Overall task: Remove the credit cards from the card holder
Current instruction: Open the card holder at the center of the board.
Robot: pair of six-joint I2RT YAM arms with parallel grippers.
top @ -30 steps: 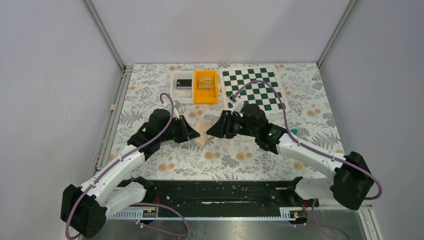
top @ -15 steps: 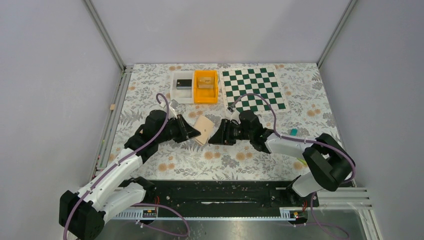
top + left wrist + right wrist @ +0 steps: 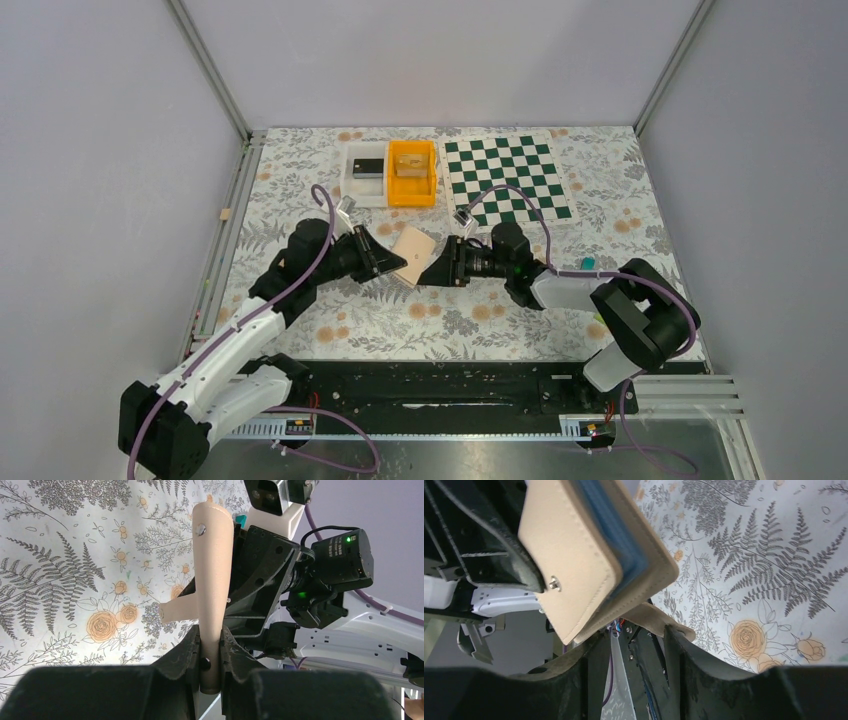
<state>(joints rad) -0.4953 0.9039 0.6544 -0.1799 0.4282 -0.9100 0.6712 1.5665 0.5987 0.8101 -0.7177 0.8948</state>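
The card holder [image 3: 414, 255] is a tan bifold, lifted off the table between the two arms and folded almost closed. My left gripper [image 3: 392, 266] is shut on its lower edge; the left wrist view shows the holder [image 3: 212, 570] standing edge-on from between my fingers [image 3: 187, 652]. In the right wrist view its tan cover with a snap stud [image 3: 569, 565] sits just beyond my right gripper [image 3: 631, 647], and blue layers [image 3: 621, 532] show between the covers. The right gripper [image 3: 432, 272] is open; the tan strap flap [image 3: 656, 620] lies against one fingertip, unclamped. No separate card shows.
A white tray [image 3: 352, 186] holding a dark object and an orange bin [image 3: 412, 194] stand at the back. A green-and-white chequered mat [image 3: 508, 178] lies at the back right. A small teal item [image 3: 588, 263] sits beside the right arm.
The left gripper has raised the card holder slightly up and to the right. The right arm has folded in and lowered its gripper, still close to the holder's right edge.
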